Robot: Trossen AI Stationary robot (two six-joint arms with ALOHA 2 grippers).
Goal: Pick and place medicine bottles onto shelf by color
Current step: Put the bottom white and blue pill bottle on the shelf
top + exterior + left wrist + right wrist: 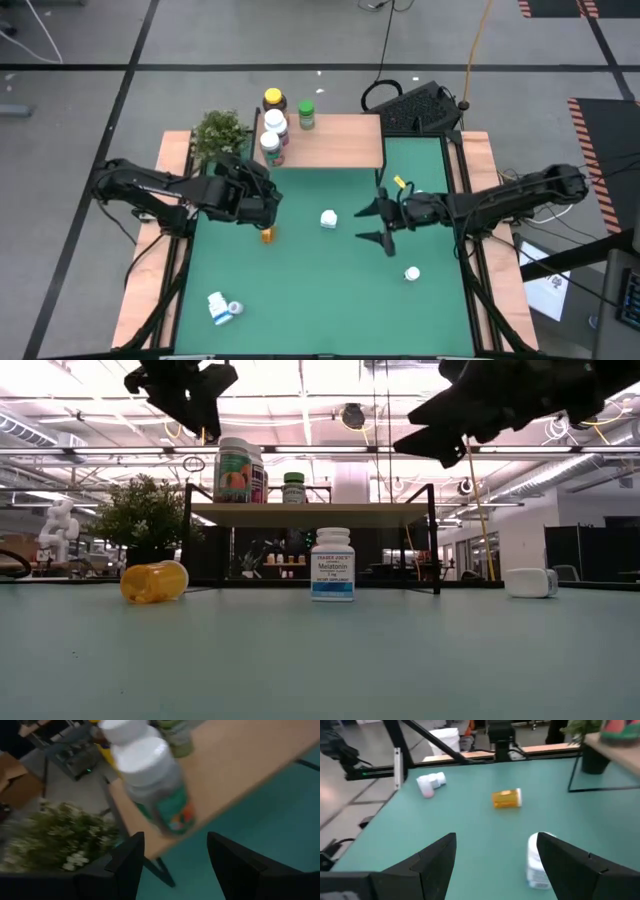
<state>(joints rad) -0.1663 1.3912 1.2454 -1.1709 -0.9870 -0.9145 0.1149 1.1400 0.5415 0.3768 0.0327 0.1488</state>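
Note:
The shelf stands at the table's far edge with several medicine bottles at its left end, one green-capped. My left gripper hangs open and empty above the table just near of the shelf's left corner. An amber bottle lies on its side below it. A white blue-labelled bottle stands upright mid-table. My right gripper hovers open to its right, fingers pointing at it without touching; in the right wrist view the bottle shows beside one finger.
A potted plant stands left of the shelf. A white bottle lies near the right edge, and two more lie at the near left. A keyboard sits behind the shelf. The green mat is open in the near middle.

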